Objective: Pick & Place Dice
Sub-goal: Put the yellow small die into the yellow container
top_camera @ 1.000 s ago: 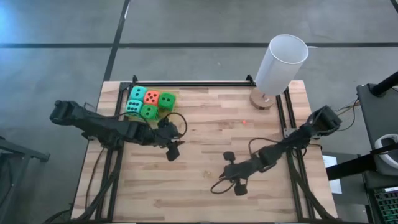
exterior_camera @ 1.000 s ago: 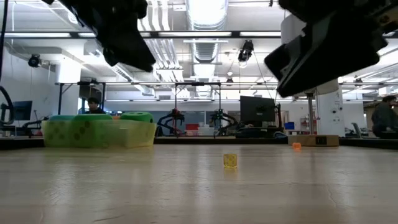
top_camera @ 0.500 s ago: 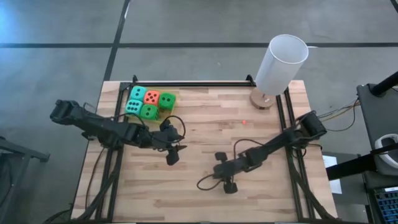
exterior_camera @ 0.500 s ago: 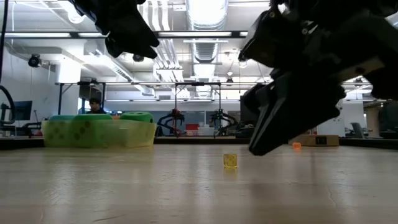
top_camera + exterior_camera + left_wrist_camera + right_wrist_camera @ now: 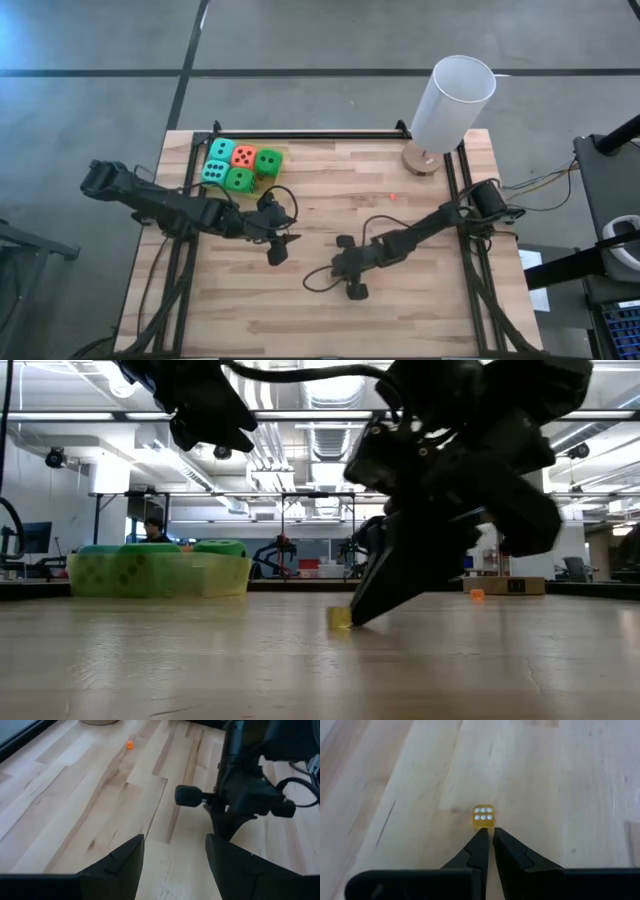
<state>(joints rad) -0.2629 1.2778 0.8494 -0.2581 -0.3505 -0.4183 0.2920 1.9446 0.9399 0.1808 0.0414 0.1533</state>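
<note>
Several soft dice, teal [image 5: 222, 150], orange-red [image 5: 244, 155] and green [image 5: 268, 160], sit in a translucent yellow tray [image 5: 232, 575] at the table's far left. A tiny yellow die [image 5: 483, 816] lies on the wood near the middle, its six-pip face up. My right gripper [image 5: 488, 833] is shut and slants down, with its tips right at that die [image 5: 340, 617]. My left gripper [image 5: 174, 851] hangs open above the table, to the left of the right gripper [image 5: 345, 270], with nothing between its fingers. My right gripper meets the tiny yellow die's near side face [image 5: 483, 825] with the tips of its shut fingers [image 5: 480, 837]. The fingers slant down, coming from the table's right. The die rests flat on the table.
A tall white cylinder [image 5: 452, 102] stands on a round wooden base at the far right. A tiny orange die [image 5: 392, 196] lies on the wood right of the middle. Black rails [image 5: 300, 135] run along the table's far and side edges.
My right gripper has swept toward the table's left and come down until its tips reach the table at the tiny yellow die. In the low view that die now sits a little farther left than before.
</note>
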